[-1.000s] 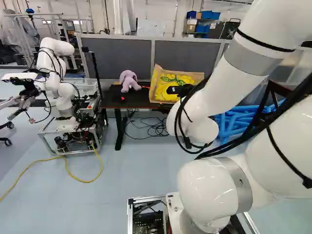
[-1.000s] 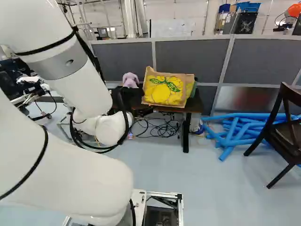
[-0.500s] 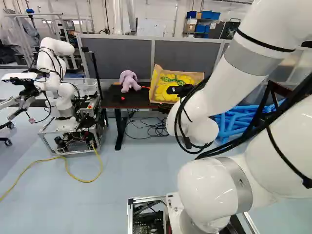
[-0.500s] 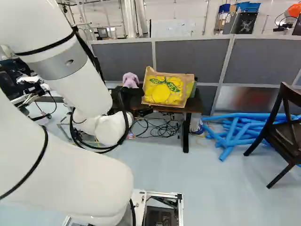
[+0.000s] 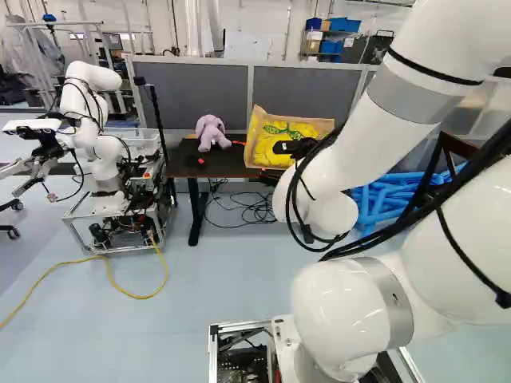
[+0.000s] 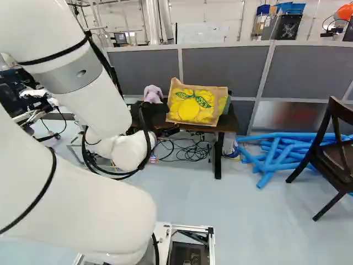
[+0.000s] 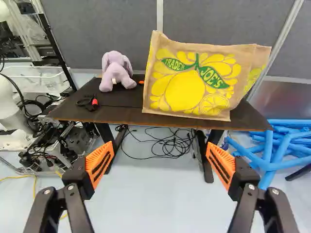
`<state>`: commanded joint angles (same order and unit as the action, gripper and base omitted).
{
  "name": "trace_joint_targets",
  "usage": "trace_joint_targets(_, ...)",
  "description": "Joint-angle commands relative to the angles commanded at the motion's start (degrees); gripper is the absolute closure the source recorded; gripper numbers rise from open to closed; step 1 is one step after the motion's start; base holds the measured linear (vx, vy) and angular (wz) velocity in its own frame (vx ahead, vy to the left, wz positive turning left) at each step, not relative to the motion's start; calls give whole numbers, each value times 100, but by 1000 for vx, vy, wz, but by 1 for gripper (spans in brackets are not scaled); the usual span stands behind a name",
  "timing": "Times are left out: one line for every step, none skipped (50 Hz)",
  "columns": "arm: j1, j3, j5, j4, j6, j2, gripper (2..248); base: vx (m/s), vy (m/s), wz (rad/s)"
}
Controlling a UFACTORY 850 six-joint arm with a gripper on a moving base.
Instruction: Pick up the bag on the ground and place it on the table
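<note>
Fingers (image 7: 98, 164) wide apart, empty. Bag (image 7: 192, 87) ahead of them, on counter (image 7: 114, 112), near its edge; careless arm sweep could knock it off.

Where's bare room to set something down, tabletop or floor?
Table: front stretch between the black-and-red tool and bag; small corner past the bag, toward the blue tubes. Floor: wide patch in front of the table.
Crowded: around the plush toy and under the table, where cables tangle.
</note>
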<state>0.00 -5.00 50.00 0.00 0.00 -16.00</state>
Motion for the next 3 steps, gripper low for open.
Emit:
trace_joint_targets(0,0,0,0,0,0,3,0,0,0)
trace_joint_targets(0,0,0,0,0,0,3,0,0,0)
trace_joint_targets(0,0,0,0,0,0,3,0,0,0)
